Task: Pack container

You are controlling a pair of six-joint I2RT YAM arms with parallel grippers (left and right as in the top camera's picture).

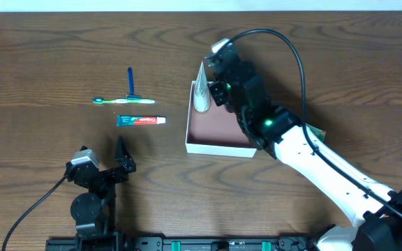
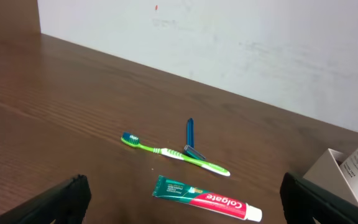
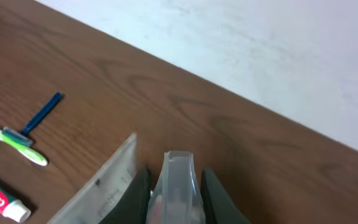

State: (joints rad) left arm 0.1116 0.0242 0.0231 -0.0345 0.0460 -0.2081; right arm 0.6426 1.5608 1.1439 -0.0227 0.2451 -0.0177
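Note:
The container point(image 1: 218, 143) is a shallow square box with white walls and a pinkish-brown inside, right of the table's middle. My right gripper point(image 1: 215, 89) is shut on a bottle with a clear top and holds it over the container's far side. In the right wrist view the bottle's clear top sits between the fingers point(image 3: 174, 182), beside the container wall point(image 3: 101, 186). My left gripper point(image 1: 103, 164) is open and empty near the front left; in its own view point(image 2: 182, 186) it faces a toothpaste tube point(image 2: 207, 198).
A green-and-white toothbrush point(image 1: 124, 101), a blue razor point(image 1: 130, 82) and the red-and-green toothpaste point(image 1: 141, 120) lie left of the container. A green item point(image 1: 317, 132) shows partly behind my right arm. A white wall point(image 2: 229, 43) runs along the table's far edge.

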